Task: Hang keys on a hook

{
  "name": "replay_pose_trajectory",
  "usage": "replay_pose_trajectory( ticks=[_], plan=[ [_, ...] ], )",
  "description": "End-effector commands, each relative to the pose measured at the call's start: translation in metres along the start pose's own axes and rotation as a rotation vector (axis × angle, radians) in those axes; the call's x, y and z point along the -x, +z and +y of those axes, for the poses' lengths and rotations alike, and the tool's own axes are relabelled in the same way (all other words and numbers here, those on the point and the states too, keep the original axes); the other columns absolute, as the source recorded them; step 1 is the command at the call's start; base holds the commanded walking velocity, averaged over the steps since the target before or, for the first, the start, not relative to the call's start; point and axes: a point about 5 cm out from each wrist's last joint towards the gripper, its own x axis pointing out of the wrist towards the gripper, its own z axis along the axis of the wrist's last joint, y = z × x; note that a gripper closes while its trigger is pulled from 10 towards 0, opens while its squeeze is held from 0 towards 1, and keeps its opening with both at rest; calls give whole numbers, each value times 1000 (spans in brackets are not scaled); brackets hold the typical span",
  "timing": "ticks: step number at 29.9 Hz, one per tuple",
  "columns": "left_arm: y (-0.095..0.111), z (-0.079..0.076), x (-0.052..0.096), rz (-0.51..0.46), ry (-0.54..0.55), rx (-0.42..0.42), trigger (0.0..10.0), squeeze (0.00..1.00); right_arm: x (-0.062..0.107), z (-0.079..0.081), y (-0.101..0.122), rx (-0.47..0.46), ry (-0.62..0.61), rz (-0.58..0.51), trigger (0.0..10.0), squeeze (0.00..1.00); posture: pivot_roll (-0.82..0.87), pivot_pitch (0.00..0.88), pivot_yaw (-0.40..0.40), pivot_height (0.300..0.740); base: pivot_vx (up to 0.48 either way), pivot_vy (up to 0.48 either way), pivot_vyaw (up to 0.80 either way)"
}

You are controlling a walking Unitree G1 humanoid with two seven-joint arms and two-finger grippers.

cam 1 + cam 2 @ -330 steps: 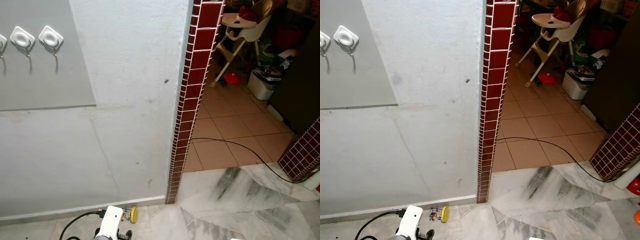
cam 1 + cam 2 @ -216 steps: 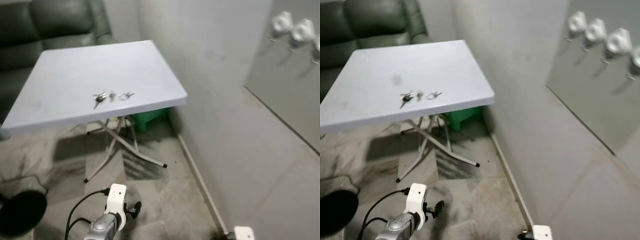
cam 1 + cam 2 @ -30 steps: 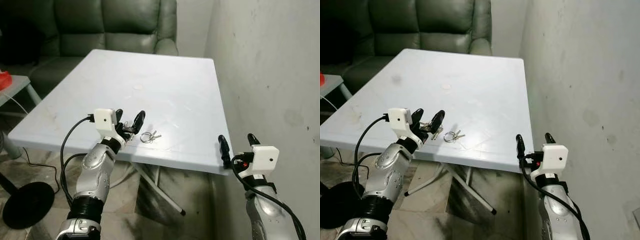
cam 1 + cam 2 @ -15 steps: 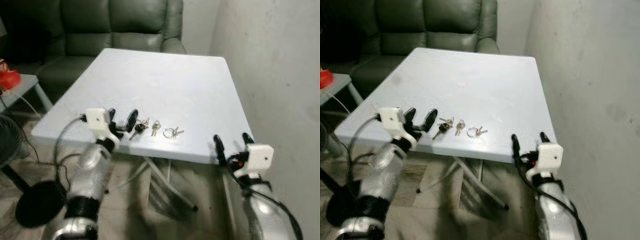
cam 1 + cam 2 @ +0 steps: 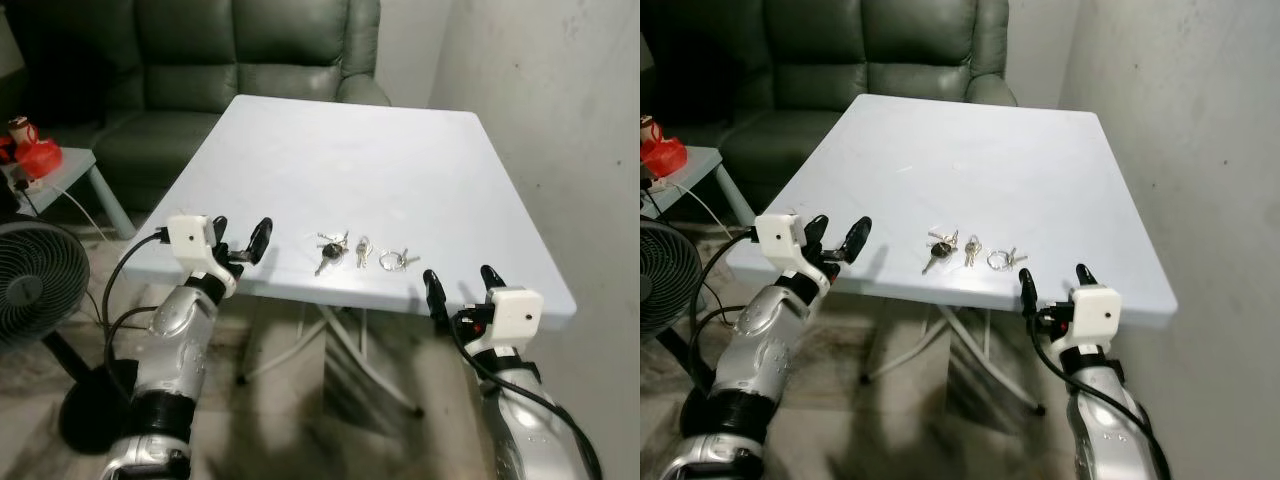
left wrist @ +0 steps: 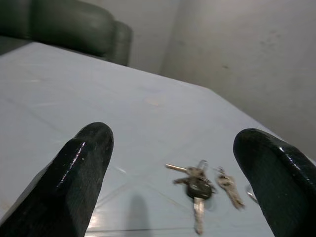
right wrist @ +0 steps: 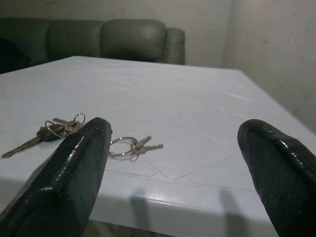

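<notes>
On the table (image 5: 420,160), keys (image 5: 333,248) now lie farther from the left jaws but nearer to the right, both empty and wide-spread.

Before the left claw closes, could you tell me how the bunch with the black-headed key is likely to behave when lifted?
The black-headed key bunch would probably dangle loosely, its keys joined by a ring. Lying flat on the smooth white table, it may skid from the open left claw. It looks light.

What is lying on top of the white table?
Three sets of keys lie in a row near the front edge of the table. Nothing covers them.
</notes>
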Motion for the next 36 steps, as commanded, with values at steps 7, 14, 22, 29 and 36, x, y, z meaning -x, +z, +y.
replay_pose_trajectory(
  ticks=[7, 14, 22, 29, 36],
  plan=[
    [4, 7, 1, -4, 25, -16, 10000, 0, -3, 6, 6, -5, 26, -25, 10000, 0, -47, 0, -9, 740, 0, 387, 0],
    [-1, 5, 3, 18, 33, -16, 10000, 0, -2, 7, 5, -1, 40, -19, 10000, 0, -44, 0, -12, 740, 0, 0, 0],
    [-5, 5, 5, 42, 26, -43, 10000, 0, -2, 8, 4, 0, 52, -13, 10000, 0, -38, 0, -15, 740, 0, 0, 0],
    [-4, 6, 5, 44, 26, -42, 10000, 0, -2, 9, 4, -1, 61, -13, 10000, 0, -32, 0, -15, 740, 0, 0, 0],
    [-4, 6, 6, 47, 23, -42, 10000, 0, -2, 10, 4, 0, 66, -12, 10000, 0, -30, 0, -15, 740, 244, 0, 0]
  ],
)
